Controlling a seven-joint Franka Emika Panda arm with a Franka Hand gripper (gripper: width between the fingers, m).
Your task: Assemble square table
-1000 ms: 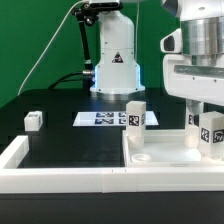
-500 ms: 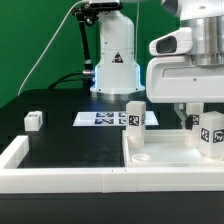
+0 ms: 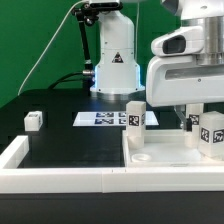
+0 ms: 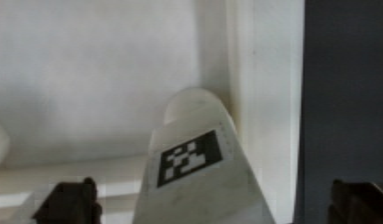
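The white square table top (image 3: 170,150) lies at the exterior view's right, rim up. Three tagged white legs stand upright on it, one at its far left corner (image 3: 135,113) and two at the right (image 3: 211,130). My gripper (image 3: 195,118) hangs low over one of the right legs. In the wrist view that leg (image 4: 209,165) stands between my two dark fingertips (image 4: 72,203), with a gap on each side. The gripper (image 4: 214,205) is open and touches nothing. A low round white stub (image 3: 140,157) sits near the top's front left.
A small loose tagged white part (image 3: 34,119) lies on the black table at the exterior view's left. The marker board (image 3: 100,119) lies in front of the robot base (image 3: 115,60). A long white border wall (image 3: 60,180) runs along the front.
My hand has opened wider over one of the right-hand legs. It has turned in the last half second. The parts have not moved.
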